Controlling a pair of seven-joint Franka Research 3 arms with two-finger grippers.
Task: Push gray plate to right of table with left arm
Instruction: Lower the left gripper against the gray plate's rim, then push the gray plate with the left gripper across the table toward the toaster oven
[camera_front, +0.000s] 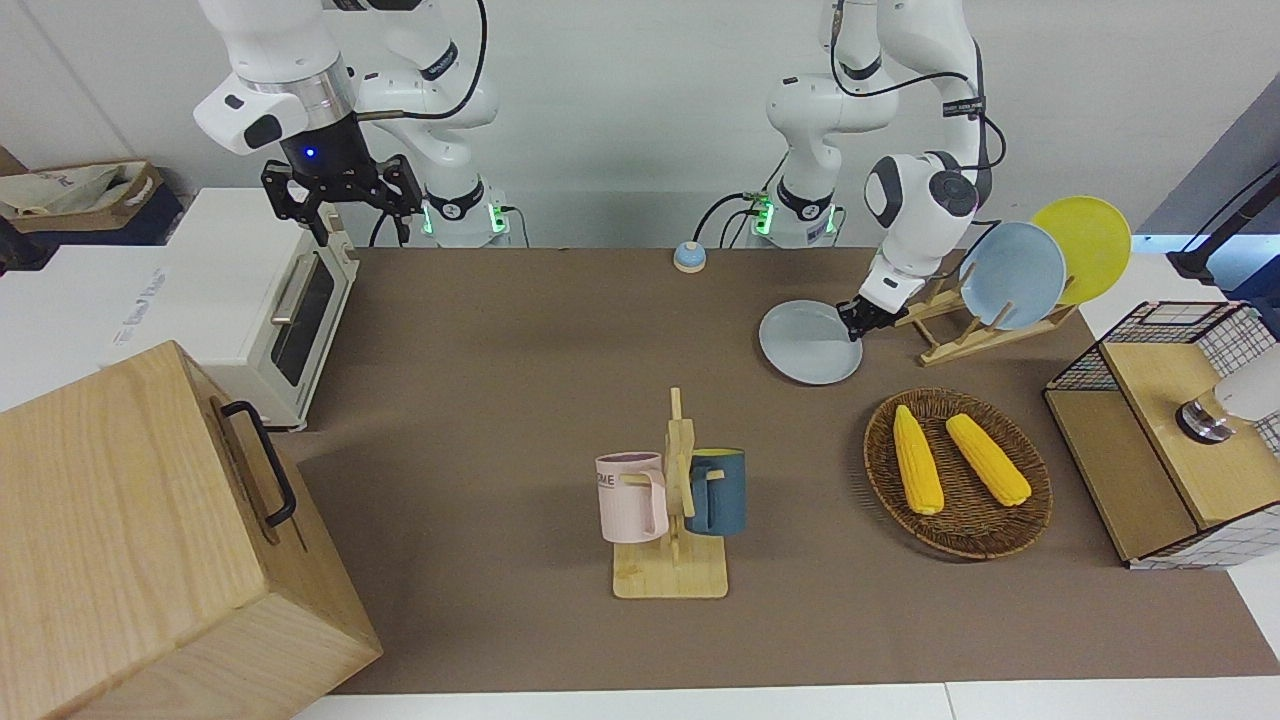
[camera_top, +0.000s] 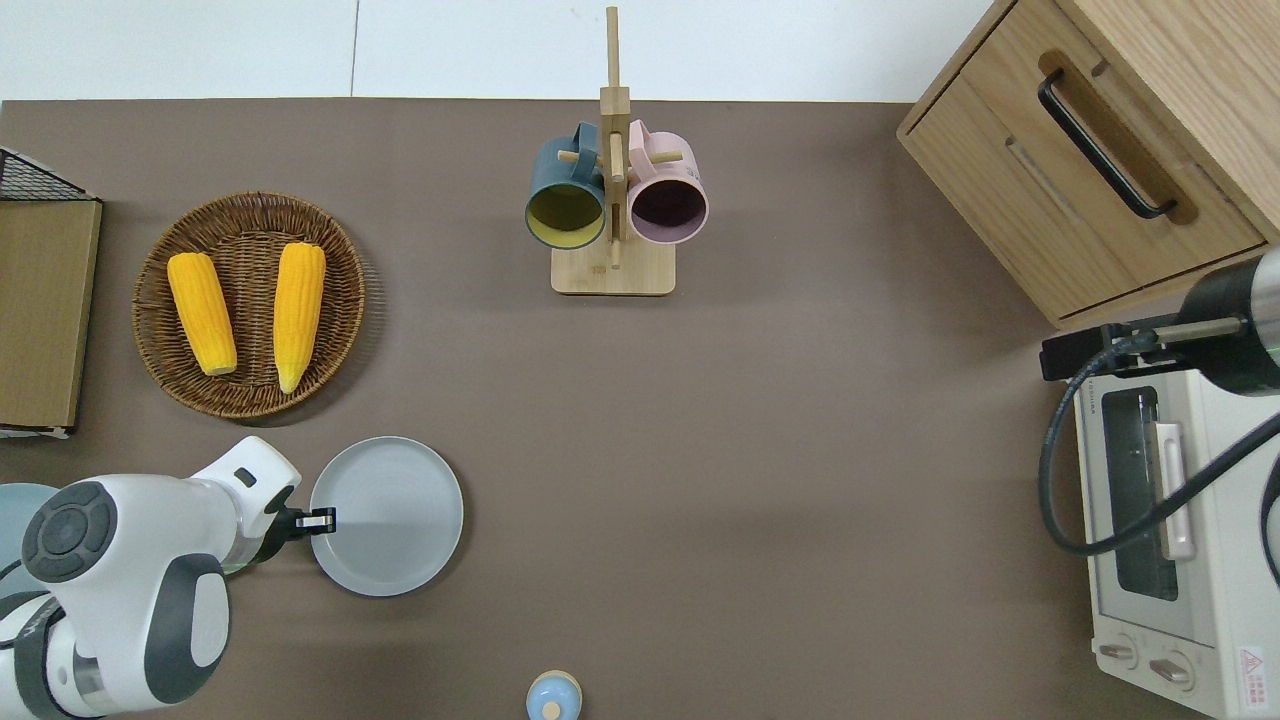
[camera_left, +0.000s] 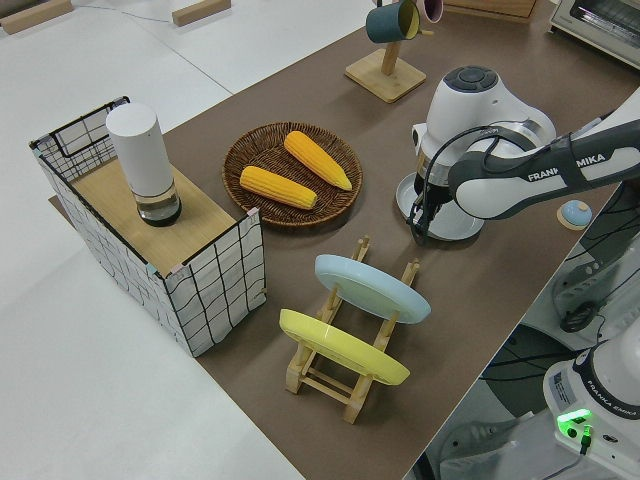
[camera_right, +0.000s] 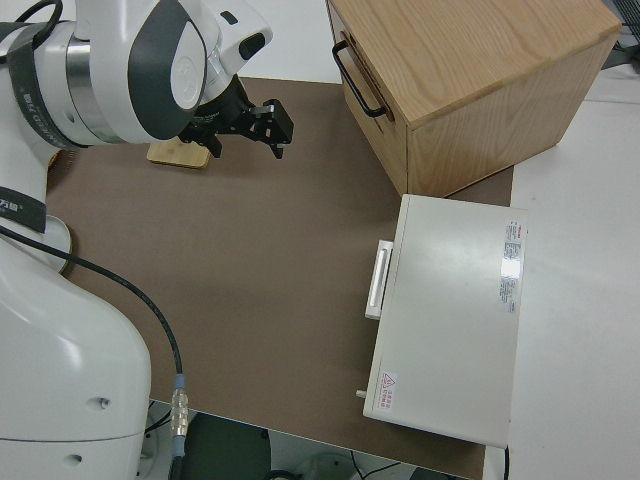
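Observation:
The gray plate (camera_front: 805, 345) lies flat on the brown table (camera_front: 500, 350), between the dish rack and the bell; it also shows in the overhead view (camera_top: 390, 515) and, partly hidden by the arm, in the left side view (camera_left: 465, 225). My left gripper (camera_front: 856, 325) is down at table height with its fingers together, touching the plate's rim on the side toward the left arm's end of the table (camera_top: 322, 519). It holds the plate by the rim. My right gripper (camera_front: 340, 190) is open, empty and parked.
A wooden rack holds a sky-blue plate (camera_front: 1010, 275) and a yellow plate (camera_front: 1085, 248) beside the gray plate. A wicker basket (camera_front: 1030, 510) with two corn cobs, a mug tree (camera_front: 675, 500), a bell (camera_front: 688, 257), a toaster oven (camera_front: 270, 300) and a wooden cabinet (camera_front: 150, 540) also stand on the table.

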